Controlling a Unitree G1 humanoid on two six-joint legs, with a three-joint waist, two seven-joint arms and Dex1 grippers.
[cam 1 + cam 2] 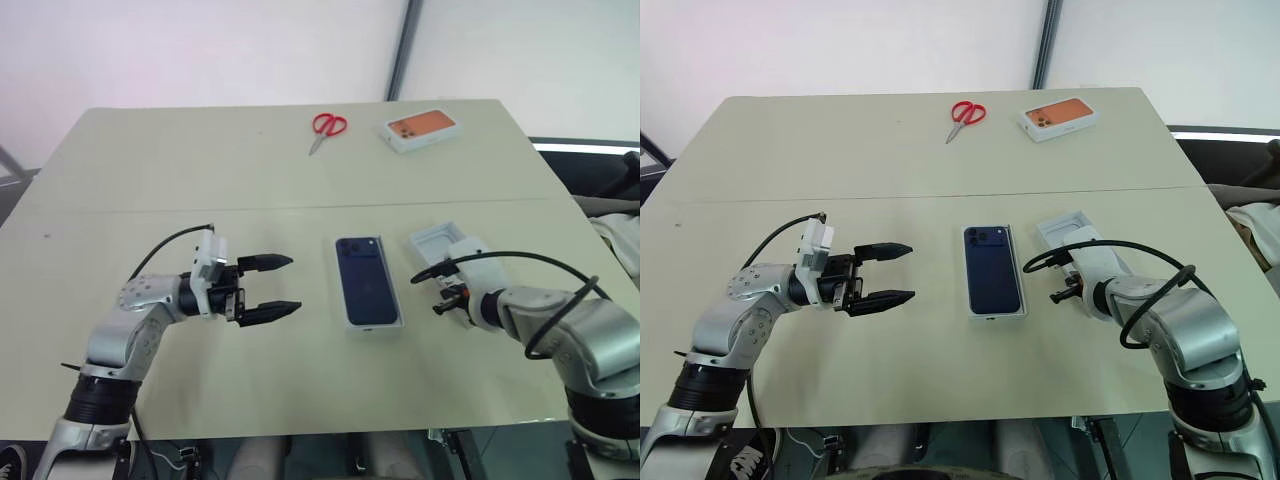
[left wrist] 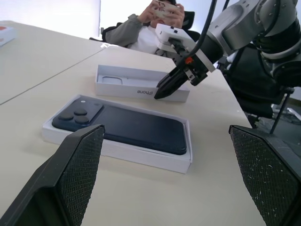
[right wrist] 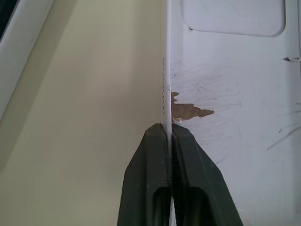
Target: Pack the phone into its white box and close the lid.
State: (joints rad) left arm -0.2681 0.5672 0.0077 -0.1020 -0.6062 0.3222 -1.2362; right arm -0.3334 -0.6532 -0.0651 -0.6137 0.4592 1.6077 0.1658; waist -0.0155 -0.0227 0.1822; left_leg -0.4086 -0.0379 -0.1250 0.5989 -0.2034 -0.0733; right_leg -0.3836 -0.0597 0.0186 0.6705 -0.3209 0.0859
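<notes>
Nearest the camera, low in the head views, are my two grippers over the pale table [image 1: 150, 180]. My left gripper [image 1: 268, 287] sits at lower left of the frame, pointing level toward the middle, its two black fingers spread wide and holding nothing. My right gripper [image 3: 169, 129] is at lower right, angled down, and its fingers are clenched on the near side wall of the lid [image 2: 123, 81]: in the right wrist view the thin white wall runs straight between the two fingertips, and the left wrist view shows the black tips pinching that wall beside the printed lettering.

That lid lies open side up at the right of centre, just beside the white box [image 1: 369, 323] but not touching it, with a scuffed plain white inside where a brown patch shows through near my fingertips, and a rounded recessed shape further along its floor.

At the centre of the frame, the phone [image 1: 365, 278] lies in the white box, back up, dark navy, its camera cluster at the far end. White rim shows round it on all sides.

Toward the top of the frame, well apart from all this, red-handled scissors [image 1: 326, 127] lie beside a white box printed with an orange phone [image 1: 422, 129].

Beyond the table's edge in the left wrist view, a seated person [image 2: 141, 29] holds something up in both hands.
</notes>
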